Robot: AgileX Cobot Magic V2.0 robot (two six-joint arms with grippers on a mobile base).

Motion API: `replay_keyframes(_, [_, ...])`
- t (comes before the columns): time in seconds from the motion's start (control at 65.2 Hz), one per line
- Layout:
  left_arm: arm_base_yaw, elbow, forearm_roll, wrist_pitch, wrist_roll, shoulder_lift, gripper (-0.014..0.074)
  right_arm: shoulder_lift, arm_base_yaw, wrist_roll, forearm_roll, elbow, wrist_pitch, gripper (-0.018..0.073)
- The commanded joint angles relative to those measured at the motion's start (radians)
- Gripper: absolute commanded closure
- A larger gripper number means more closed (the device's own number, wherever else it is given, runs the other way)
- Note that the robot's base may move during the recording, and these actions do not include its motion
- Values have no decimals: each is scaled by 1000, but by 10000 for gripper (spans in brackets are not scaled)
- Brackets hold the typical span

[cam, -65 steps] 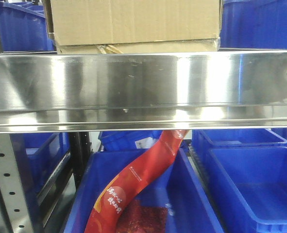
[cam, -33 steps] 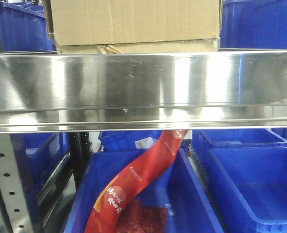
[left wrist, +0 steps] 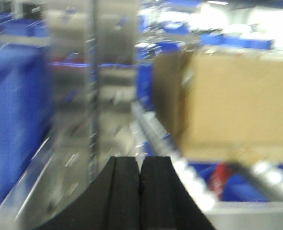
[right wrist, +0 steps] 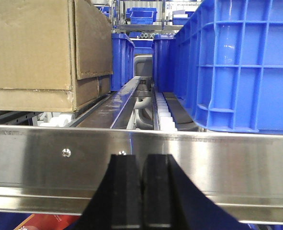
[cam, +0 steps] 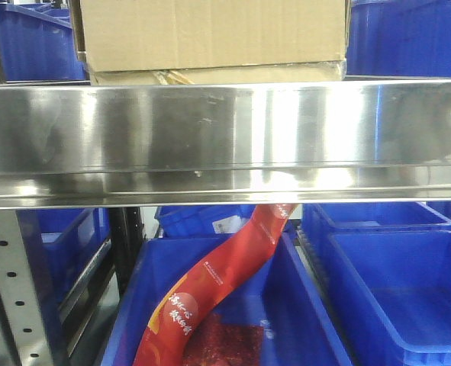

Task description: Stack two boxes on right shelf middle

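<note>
A brown cardboard box point(cam: 210, 34) sits on the steel shelf point(cam: 225, 137), on top of a flatter cardboard piece point(cam: 210, 75). It also shows in the left wrist view point(left wrist: 237, 100), blurred, and in the right wrist view point(right wrist: 40, 48) at upper left. My left gripper point(left wrist: 140, 165) is shut and empty, left of the box. My right gripper point(right wrist: 142, 163) is shut and empty, in front of the shelf's steel front rail point(right wrist: 203, 163). Neither gripper shows in the front view.
Blue plastic bins stand on the shelf either side of the box point(cam: 34, 42) point(cam: 408, 38) point(right wrist: 242, 62). Below the shelf are more blue bins point(cam: 393, 290), one holding a red printed package point(cam: 225, 282). A perforated steel upright point(cam: 11, 290) stands at lower left.
The front view is unchanged; the box and bins have not moved. The left wrist view is motion-blurred.
</note>
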Motion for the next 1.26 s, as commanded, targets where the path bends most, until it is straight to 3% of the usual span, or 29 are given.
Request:
replay_keyframes(0.0, [42,76,-1,-11,0,-75,696,-8,-3,0,-8,3,-11,725])
replay_keyframes(0.215, [84,233,-3,-11,0,-278,696,-8,-3,0,-8,3,-11,725])
replay_keyframes(1.243, [84,233,-5,0,0,-278,696,-8,-3,0,-8,3,-10,725])
